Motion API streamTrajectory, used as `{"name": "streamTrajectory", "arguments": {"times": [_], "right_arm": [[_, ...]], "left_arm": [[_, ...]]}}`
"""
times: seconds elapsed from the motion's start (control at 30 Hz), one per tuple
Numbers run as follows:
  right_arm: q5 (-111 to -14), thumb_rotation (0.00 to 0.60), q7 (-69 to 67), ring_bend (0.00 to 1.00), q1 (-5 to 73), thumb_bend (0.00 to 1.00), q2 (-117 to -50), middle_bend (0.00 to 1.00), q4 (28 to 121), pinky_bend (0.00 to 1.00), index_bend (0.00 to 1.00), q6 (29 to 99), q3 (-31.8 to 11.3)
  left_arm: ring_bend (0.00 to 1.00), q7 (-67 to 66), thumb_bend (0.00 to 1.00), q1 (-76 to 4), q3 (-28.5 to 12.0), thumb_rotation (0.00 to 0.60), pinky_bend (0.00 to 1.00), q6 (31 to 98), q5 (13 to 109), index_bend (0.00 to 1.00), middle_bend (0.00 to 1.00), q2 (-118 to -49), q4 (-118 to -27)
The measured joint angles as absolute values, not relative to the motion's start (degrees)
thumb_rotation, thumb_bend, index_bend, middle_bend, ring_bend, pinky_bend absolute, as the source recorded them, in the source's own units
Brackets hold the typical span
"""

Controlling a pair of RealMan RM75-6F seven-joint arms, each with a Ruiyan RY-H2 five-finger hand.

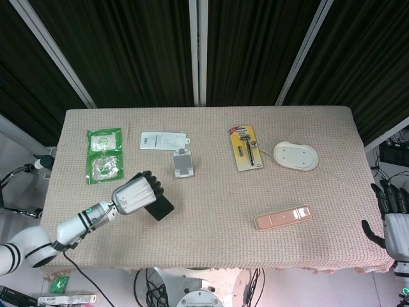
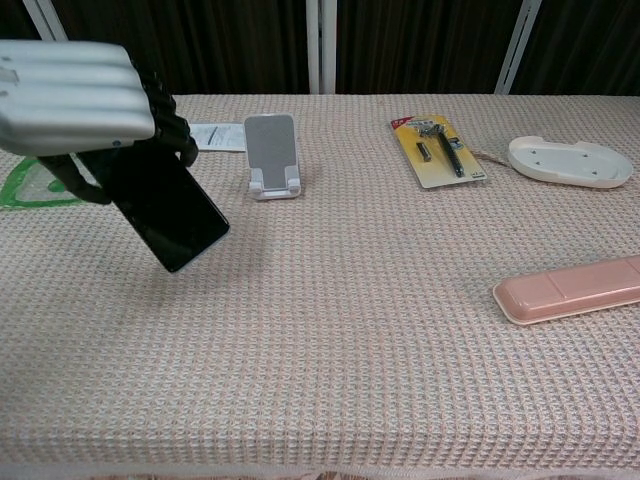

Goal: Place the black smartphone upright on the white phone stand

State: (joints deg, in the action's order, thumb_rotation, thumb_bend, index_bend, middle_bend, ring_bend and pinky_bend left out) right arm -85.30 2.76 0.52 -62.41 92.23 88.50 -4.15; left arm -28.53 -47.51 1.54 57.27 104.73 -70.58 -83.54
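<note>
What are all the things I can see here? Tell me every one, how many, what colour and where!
table: 1, beige woven cloth, fills the middle.
black smartphone: 1, black, lifted off the table on the left.
white phone stand: 1, white, back centre-left, empty.
green packet: 1, green, back left.
white card: 1, white, behind the stand.
razor pack: 1, yellow card, back centre-right.
white tray: 1, cream-white, back right.
pink case: 1, pink, front right.
curtains: black, behind the table.
left hand: 1, silver with black fingers, holds the smartphone.
right hand: 1, at the right edge, off the table, holds nothing.
</note>
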Motion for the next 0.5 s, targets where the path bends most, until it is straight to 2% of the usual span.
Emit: {"name": "streamTrajectory", "arguments": {"times": [0.23, 0.5], "right_arm": [[-85.55, 0.600, 2.45, 0.00, 0.26, 0.24, -62.55, 0.00, 92.09, 0.00, 0.00, 89.12, -4.12], [-85.26, 0.600, 1.51, 0.00, -0.28, 0.24, -62.70, 0.00, 91.78, 0.00, 0.00, 89.88, -4.31]], "left_arm": [[0.52, -40.15, 0.38, -52.69, -4.46, 0.600, 0.58, 54.07, 105.85, 0.60, 0.60, -66.09, -83.98], [0.52, -49.33, 0.41, -57.49, -7.75, 0.600, 0.57, 49.69, 106.37, 0.60, 0.60, -67.03, -82.25]]}}
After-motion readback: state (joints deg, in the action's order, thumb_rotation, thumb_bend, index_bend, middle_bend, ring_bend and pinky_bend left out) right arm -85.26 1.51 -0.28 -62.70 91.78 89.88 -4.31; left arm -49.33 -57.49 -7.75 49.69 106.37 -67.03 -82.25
